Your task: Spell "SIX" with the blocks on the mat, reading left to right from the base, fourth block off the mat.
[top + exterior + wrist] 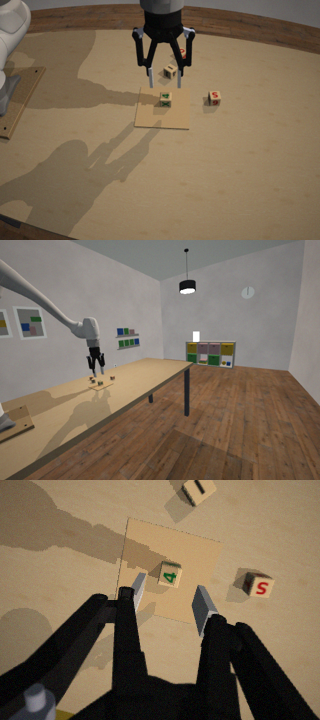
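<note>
A tan square mat point(175, 116) point(96, 388) point(200, 555) lies flat on the table. One block point(165, 99) point(100, 382) point(170, 574) stands on it with a green 4 on top and a green X on its side. The block with a black I on top point(170, 71) point(199, 489) lies on the table just beyond the mat. The block with a red S on top point(214, 98) point(112, 377) point(260, 585) lies off the mat to one side. A fourth block with red marks point(182, 52) is partly hidden behind a finger. My gripper point(165, 86) point(98, 374) point(169, 589) is open and empty, hanging above the 4 block.
The robot's wooden base plate point(18, 98) sits at the left of the table. The table's curved edge runs behind the blocks. The arm's shadow falls across the table and the mat.
</note>
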Robot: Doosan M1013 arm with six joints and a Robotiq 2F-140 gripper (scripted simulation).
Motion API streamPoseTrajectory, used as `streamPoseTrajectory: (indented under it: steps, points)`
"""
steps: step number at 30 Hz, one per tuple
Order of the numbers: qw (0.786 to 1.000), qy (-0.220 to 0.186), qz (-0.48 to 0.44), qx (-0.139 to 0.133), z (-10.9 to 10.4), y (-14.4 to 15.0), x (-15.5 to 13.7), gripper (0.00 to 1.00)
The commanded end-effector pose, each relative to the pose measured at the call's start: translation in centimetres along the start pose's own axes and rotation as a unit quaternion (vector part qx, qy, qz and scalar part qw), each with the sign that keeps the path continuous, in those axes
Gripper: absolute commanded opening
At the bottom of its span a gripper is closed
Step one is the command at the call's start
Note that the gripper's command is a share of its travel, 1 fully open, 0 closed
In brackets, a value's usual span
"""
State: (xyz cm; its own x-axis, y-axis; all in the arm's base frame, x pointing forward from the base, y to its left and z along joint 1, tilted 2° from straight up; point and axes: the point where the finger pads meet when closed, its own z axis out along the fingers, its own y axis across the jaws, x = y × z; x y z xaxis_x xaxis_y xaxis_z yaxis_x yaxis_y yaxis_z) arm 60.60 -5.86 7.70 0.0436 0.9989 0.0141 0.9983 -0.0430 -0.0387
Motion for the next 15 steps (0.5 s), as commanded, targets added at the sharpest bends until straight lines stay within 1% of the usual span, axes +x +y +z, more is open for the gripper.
streamPoseTrajectory:
  steps: [1, 3, 15]
  points:
    - [1.000, 0.000, 0.003, 0.000, 0.8, -0.1, 0.1, 0.40]
    - [1.000, 0.000, 0.003, 0.000, 0.8, -0.1, 0.1, 0.40]
    - [1.000, 0.000, 0.003, 0.000, 2.6, -0.1, 0.1, 0.40]
